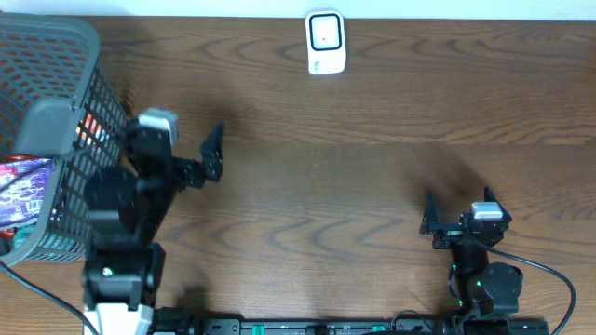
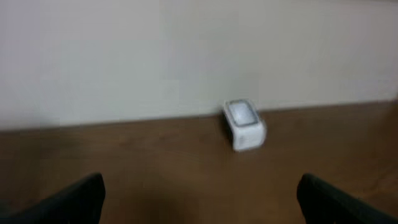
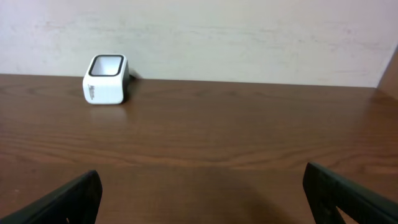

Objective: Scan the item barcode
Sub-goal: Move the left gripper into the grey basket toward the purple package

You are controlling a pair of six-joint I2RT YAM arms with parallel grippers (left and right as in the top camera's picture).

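The white barcode scanner (image 1: 326, 43) stands at the far edge of the wooden table; it also shows in the left wrist view (image 2: 244, 124) and the right wrist view (image 3: 107, 79). A purple and red packet (image 1: 22, 189) lies in the grey mesh basket (image 1: 56, 56) at the left, with something orange (image 1: 88, 125) behind the mesh. No barcode shows on the packet. My left gripper (image 1: 177, 140) hovers just right of the basket, open and empty (image 2: 200, 199). My right gripper (image 1: 458, 203) is near the front right, open and empty (image 3: 202, 199).
The basket fills the left side of the table, and my left arm stands close against it. A wall runs behind the scanner. A dark rail lies along the table's front edge (image 1: 326, 328).
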